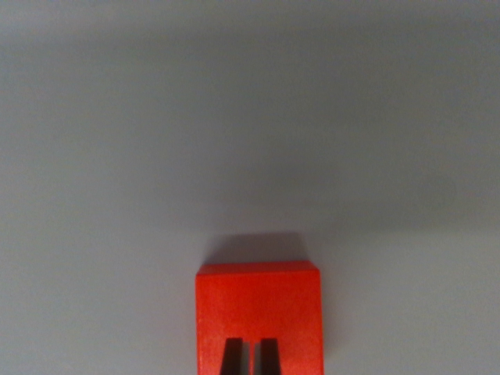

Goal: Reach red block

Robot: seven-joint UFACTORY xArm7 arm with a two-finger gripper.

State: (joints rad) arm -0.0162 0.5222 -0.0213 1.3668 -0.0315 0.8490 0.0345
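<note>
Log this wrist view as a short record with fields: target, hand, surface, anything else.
target: red block, bottom centre of the wrist view, cut off by the lower edge
hand: two dark fingertips seen over the block's top face, narrow gap between them
contact: cannot tell whether the fingertips touch the block
surface: plain grey, block's shadow falling just beyond its far edge
other objects: none visible

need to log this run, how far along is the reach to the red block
Done: the approach looks nearly complete; the red block fills the bottom centre of the wrist view, with the gripper fingertips showing dark in front of it. In hand: closing the last gap. Left: confirming contact, which this view cannot show. The fingertips sit close together with a narrow gap; the grey surface is otherwise bare.
</note>
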